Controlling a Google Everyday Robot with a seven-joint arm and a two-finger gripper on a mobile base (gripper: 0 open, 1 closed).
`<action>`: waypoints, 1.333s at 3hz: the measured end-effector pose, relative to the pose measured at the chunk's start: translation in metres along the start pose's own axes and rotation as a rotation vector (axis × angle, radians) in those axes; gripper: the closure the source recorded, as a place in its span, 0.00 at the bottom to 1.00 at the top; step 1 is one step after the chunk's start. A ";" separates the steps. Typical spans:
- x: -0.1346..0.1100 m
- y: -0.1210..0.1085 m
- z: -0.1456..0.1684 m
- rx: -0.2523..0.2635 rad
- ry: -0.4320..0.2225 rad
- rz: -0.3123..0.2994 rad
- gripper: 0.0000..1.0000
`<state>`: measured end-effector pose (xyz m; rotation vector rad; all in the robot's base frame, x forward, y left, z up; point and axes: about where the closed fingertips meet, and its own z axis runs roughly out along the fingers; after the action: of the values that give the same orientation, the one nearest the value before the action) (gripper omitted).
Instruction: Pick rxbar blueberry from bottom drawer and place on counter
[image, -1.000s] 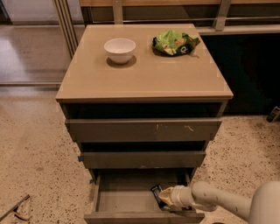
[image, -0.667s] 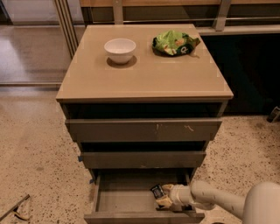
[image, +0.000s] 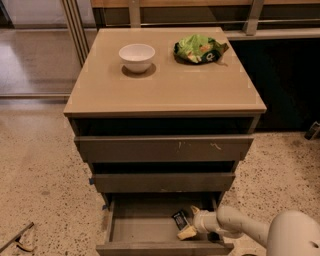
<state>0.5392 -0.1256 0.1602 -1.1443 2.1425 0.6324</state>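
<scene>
The snack bar (image: 180, 219), a small flat bar in a dark wrapper with pale print, lies inside the bottom drawer (image: 142, 229), towards the right side of the tray. It sits at a slant, one end pointing to the back of the drawer and the other down towards the front.

The gripper (image: 187, 232) is inside the same drawer, at the lower end of the bar and right up against it. Its pale yellowish tip rests low, near the drawer floor. The gripper is wide open and does not have hold of the bar; it only sits beside it.

A white arm (image: 234, 225) reaches in from the lower right, crossing over the right wall of the drawer, and joins a rounded white body (image: 295, 236) at the corner of the view.

The bottom drawer is pulled well out, its flat front facing the camera. Above it, the middle drawer (image: 162, 182) and the top drawer (image: 162, 148) are each pulled out slightly, with dark gaps over them; the top one has pale scuffs on its front.

The counter (image: 160, 87) on top of the cabinet is tan and slightly glossy. A white bowl (image: 137, 57) stands on it at the back left, and a crumpled green bag (image: 199, 49) lies at the back right, well apart from the bowl.

The cabinet stands on a speckled floor (image: 40, 170).
</scene>
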 end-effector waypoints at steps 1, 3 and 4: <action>0.006 -0.008 0.014 0.007 -0.016 0.000 0.15; 0.016 -0.009 0.038 0.033 0.012 -0.032 0.15; 0.020 -0.009 0.045 0.077 0.036 -0.032 0.23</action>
<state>0.5516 -0.1116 0.1141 -1.1540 2.1553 0.5139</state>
